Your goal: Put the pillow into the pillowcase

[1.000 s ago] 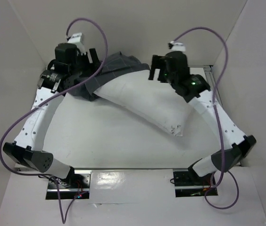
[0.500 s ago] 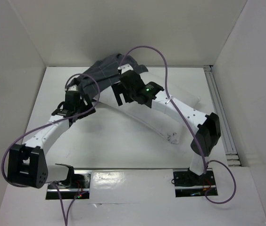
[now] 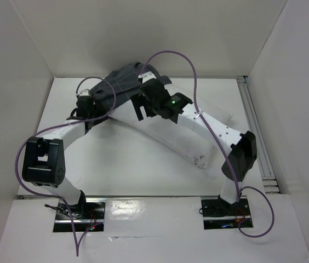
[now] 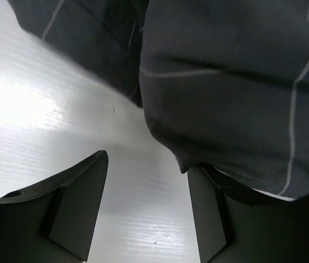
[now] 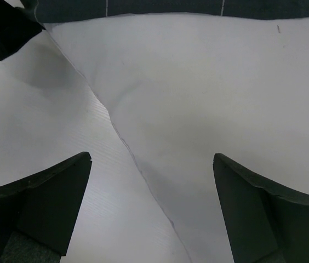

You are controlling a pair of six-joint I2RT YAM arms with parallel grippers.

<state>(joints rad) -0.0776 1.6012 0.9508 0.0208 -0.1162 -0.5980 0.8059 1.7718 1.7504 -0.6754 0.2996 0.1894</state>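
Observation:
The white pillow (image 3: pixel 160 134) lies diagonally across the table, its far left end tucked under the dark grid-patterned pillowcase (image 3: pixel 122 82). My left gripper (image 3: pixel 89 109) sits low at the pillowcase's near left edge. In the left wrist view that gripper (image 4: pixel 146 164) is open, with bare table between the fingers and the pillowcase (image 4: pixel 225 82) draped over the right finger. My right gripper (image 3: pixel 139 109) hovers open over the pillow's upper end. In its wrist view the right gripper (image 5: pixel 152 159) straddles the seamed edge of the pillow (image 5: pixel 215 82), just below the pillowcase (image 5: pixel 143 5).
White walls close in the table on the left, the back and the right. A metal rail (image 3: pixel 253 126) runs along the right side. Purple cables loop above both arms. White table surface (image 3: pixel 116 159) lies in front of the pillow.
Both arms came down from raised poses at the back to the pillow's upper end. In the last half second the left gripper shifted toward the pillowcase edge and its jaws narrowed a little.

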